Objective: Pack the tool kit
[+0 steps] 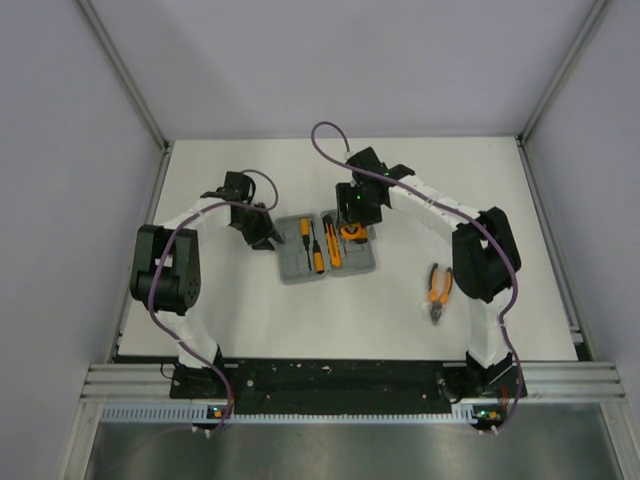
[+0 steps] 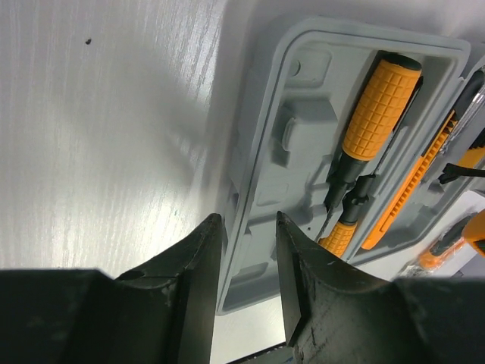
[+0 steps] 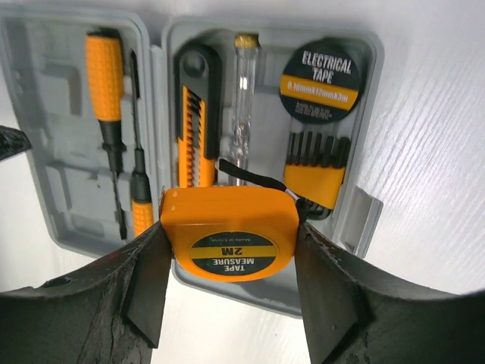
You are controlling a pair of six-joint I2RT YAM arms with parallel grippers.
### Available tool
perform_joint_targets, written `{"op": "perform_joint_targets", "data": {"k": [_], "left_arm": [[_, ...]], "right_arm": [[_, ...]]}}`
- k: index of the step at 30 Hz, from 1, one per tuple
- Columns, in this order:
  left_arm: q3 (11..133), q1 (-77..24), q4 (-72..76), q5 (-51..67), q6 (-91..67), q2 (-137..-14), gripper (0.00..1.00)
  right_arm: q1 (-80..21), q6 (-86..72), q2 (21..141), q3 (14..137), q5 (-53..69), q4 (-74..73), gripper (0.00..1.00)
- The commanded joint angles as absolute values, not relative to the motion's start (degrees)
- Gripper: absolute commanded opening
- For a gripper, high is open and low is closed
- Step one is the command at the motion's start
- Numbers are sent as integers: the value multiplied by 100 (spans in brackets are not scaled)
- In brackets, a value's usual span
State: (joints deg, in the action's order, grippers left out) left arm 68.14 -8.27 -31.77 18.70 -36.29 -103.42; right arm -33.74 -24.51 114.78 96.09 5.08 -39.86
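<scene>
The grey tool kit case (image 1: 296, 268) lies open at the table's middle. It holds orange-and-black screwdrivers (image 3: 104, 76), a utility knife (image 3: 195, 114), a clear tester pen (image 3: 242, 98), a roll of electrical tape (image 3: 318, 80) and a bit holder (image 3: 317, 163). My right gripper (image 3: 231, 227) is shut on the orange tape measure (image 3: 231, 246) and holds it over the case's right half. My left gripper (image 2: 246, 220) straddles the case's left rim (image 2: 241, 189), one finger outside and one inside, closing on it. The orange pliers (image 1: 438, 288) lie on the table to the right.
The right arm's elbow (image 1: 485, 255) stands just beside the pliers. The case's latch tab (image 3: 356, 216) sticks out on its right side. Grey walls enclose the white table (image 1: 250, 320) on three sides.
</scene>
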Motion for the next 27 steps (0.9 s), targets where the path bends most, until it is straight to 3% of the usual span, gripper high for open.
{"op": "perform_joint_targets", "data": {"k": [1,12,27], "left_arm": [[6803,-800,-3129,2065,-3568,-10467,39],[6689,-800,-2883,2478,-3700,-10810,33],[6680,-800,-2936,2206,-3700,-10837,29]], "right_arm": [[-3463,-2224,11276,9361,703,-3920,34],[-3516,-2285,11188,8921,694,-4087,34],[-3630,-2479,11188,8622,422,-4386,35]]}}
